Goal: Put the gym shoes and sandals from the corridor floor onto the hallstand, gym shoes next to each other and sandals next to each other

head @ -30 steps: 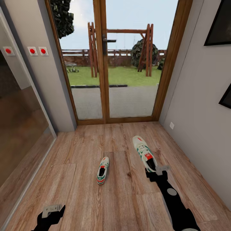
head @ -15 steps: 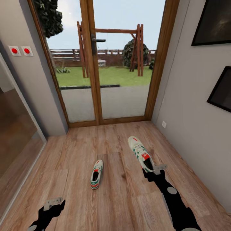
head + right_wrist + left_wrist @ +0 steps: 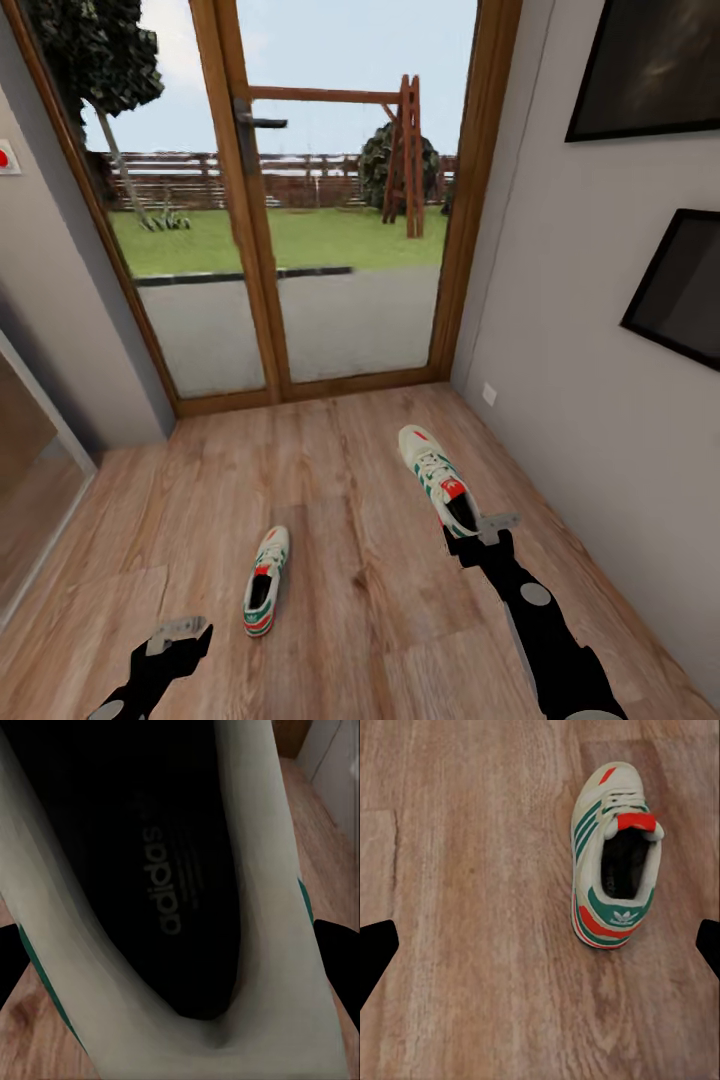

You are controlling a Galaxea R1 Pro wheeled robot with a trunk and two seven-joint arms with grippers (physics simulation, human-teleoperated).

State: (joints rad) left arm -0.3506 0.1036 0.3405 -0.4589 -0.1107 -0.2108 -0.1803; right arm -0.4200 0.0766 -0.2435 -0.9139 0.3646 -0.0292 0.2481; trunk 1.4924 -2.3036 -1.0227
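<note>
My right gripper (image 3: 481, 531) is at the lower right of the head view, and it is closed on the heel of one gym shoe (image 3: 436, 476). This held shoe points up and a little left in the frame, toward the glass door (image 3: 300, 220), with its toe away from me. In the right wrist view the same shoe (image 3: 150, 907) is very close: I see its dark insole with printed letters and its white collar, and my dark fingertips (image 3: 341, 952) sit at both sides of the heel.

My left gripper (image 3: 172, 640) is at the lower left of the head view, and its fingers are apart with nothing between them. The second gym shoe (image 3: 264, 582) lies on the corridor floor (image 3: 350, 600), near this gripper, up and to the right of it in the frame, not touching it. In the left wrist view this shoe (image 3: 613, 855) is in the upper right part of the frame, standing on its sole, heel toward the camera, and my two dark fingertips (image 3: 375, 949) are at the left and right edges, well apart from it.

The two shoes are apart from each other, the held one more to the right, near the grey wall (image 3: 600, 420).
</note>
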